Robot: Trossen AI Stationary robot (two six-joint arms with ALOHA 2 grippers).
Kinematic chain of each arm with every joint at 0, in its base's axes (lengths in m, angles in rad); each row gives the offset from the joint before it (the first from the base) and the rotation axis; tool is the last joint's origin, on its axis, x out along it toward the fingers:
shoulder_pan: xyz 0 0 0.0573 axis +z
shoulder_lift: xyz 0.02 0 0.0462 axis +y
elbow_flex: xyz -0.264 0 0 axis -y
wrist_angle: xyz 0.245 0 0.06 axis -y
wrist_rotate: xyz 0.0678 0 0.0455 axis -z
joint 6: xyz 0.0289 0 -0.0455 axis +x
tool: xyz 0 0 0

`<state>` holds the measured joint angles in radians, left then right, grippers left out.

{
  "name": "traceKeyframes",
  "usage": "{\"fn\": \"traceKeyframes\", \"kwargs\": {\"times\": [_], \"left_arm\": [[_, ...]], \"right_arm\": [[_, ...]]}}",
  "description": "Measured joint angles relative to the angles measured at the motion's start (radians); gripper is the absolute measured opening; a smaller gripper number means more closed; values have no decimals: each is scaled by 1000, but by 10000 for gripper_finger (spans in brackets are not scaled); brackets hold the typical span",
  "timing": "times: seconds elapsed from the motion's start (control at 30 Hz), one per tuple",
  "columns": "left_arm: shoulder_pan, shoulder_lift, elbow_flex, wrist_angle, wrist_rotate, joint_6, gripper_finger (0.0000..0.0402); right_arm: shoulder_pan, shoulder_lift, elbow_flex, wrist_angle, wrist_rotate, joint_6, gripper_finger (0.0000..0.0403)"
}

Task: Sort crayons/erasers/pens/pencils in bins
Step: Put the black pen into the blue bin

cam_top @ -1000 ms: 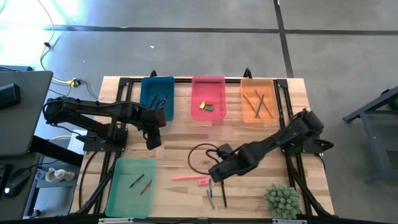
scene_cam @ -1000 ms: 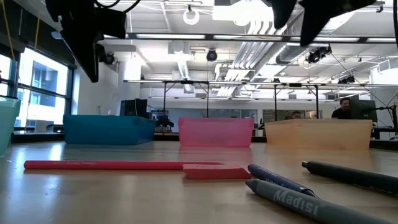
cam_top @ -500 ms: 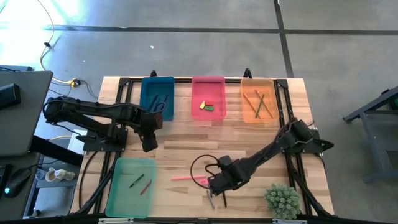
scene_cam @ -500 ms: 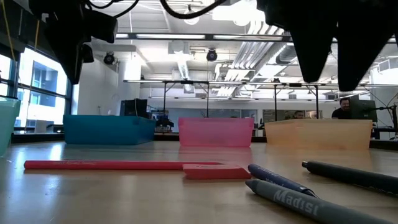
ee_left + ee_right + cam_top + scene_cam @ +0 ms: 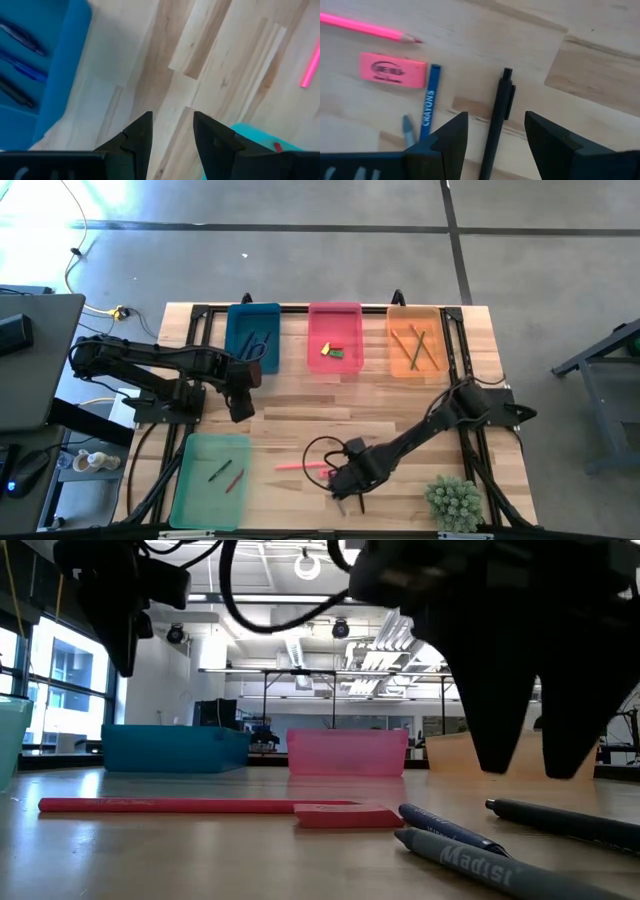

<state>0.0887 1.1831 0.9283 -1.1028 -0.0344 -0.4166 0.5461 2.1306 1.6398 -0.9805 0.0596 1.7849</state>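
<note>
My right gripper [image 5: 345, 486] [image 5: 495, 145] is open and hangs low near the table's near edge. Its fingers stand on either side of a black pen [image 5: 497, 117] and touch nothing. Beside the pen lie a blue crayon [image 5: 429, 102], a grey crayon [image 5: 407, 129], a pink eraser [image 5: 392, 67] and a pink pencil [image 5: 365, 27], all flat on the wood. My left gripper [image 5: 240, 395] [image 5: 172, 130] is open, up in the air between the blue bin [image 5: 253, 338] and the green bin [image 5: 210, 478].
The blue bin holds pens [image 5: 20, 65]. The pink bin [image 5: 334, 340] holds erasers and the orange bin [image 5: 415, 340] holds pencils. The green bin holds crayons [image 5: 225, 473]. My right arm's own black cable hangs in a loop [image 5: 325, 448] by my right gripper, and a small plant [image 5: 453, 502] stands at the near right corner.
My right gripper has moved toward the table's near edge and down, to just over the black pen. My left gripper has shifted a little toward the table's left. Nothing on the table has moved.
</note>
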Motion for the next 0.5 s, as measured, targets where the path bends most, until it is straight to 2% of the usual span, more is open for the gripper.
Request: {"fn": "traceKeyframes", "kwargs": {"times": [0.37, 0.5], "left_arm": [[0, 0, 0, 1, -8, -1, 131], [0, 0, 0, 1, -7, -1, 131]], "right_arm": [[0, 58, 0, 24, -16, 27, 187], [0, 62, 1, 18, -17, 43, 167]]}}
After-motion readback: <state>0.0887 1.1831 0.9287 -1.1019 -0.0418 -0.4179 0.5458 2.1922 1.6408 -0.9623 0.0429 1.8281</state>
